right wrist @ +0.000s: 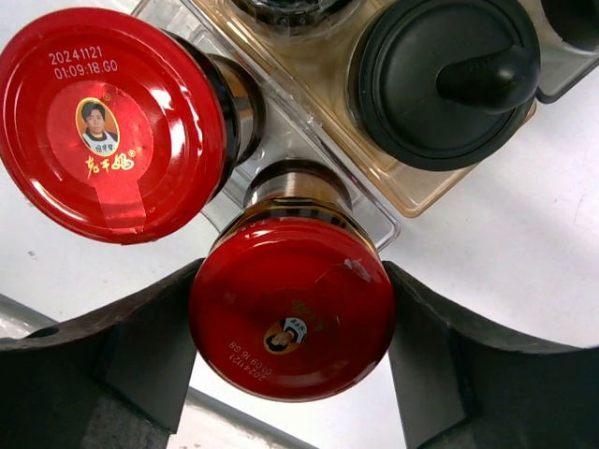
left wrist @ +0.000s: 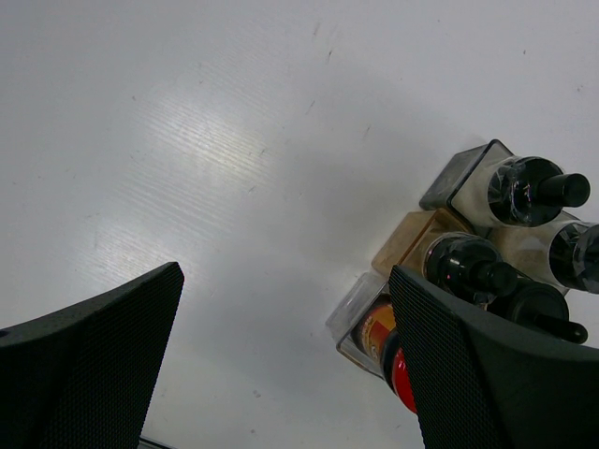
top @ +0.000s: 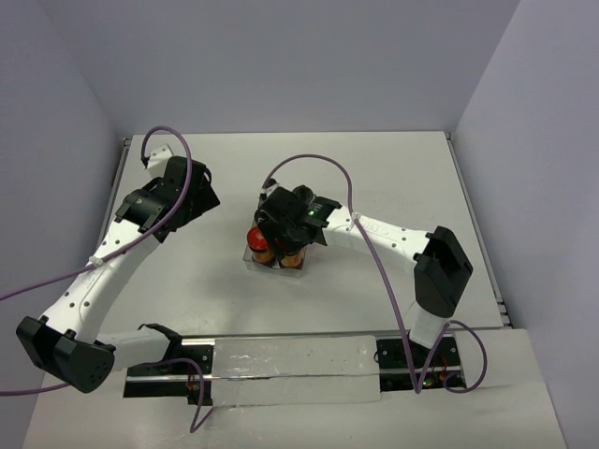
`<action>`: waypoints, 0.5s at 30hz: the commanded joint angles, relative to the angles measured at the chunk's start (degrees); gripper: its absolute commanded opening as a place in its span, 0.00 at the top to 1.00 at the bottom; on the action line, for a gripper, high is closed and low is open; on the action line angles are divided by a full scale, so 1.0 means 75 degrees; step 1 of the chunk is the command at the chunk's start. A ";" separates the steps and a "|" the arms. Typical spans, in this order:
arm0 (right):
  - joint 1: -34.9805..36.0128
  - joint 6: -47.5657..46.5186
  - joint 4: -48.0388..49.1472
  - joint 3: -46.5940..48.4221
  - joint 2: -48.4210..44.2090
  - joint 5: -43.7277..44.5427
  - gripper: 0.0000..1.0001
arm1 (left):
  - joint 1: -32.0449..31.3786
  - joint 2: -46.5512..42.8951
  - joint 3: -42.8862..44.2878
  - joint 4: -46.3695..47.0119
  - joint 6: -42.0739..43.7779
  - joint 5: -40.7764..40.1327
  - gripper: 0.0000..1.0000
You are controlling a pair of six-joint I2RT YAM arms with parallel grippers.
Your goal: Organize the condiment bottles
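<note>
A clear tray (top: 251,256) at the table's middle holds the condiment bottles. My right gripper (right wrist: 292,281) is opening around the cap of one amber red-capped jar (right wrist: 292,313), which stands in a near corner compartment of the tray (right wrist: 374,220). The other red-capped jar (right wrist: 110,122) stands beside it, also seen from above (top: 259,238). Black-capped clear jars (right wrist: 445,79) fill the cells behind. My left gripper (left wrist: 285,281) is open and empty above bare table, left of the tray (left wrist: 351,313). Several black-capped jars (left wrist: 533,187) and one red-capped jar (left wrist: 398,369) show there.
The white table (top: 393,178) is walled by grey panels at the left, back and right. Purple cables loop over both arms. A metal rail (top: 281,360) with the arm bases runs along the near edge.
</note>
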 commanded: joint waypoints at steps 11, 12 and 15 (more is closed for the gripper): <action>-0.0043 -0.0009 -0.0239 0.0739 -0.0793 0.0517 0.00 | 0.0061 -0.0146 -0.0035 0.0204 -0.0013 -0.0034 0.01; -0.0047 -0.0009 -0.0336 0.0797 -0.0941 0.0611 0.00 | 0.0061 -0.0113 -0.0025 0.0194 0.0008 -0.0025 0.01; -0.0207 -0.0009 -0.0473 0.0733 -0.1588 0.1015 0.00 | 0.0116 -0.0004 0.0016 0.0163 0.0085 -0.0015 0.01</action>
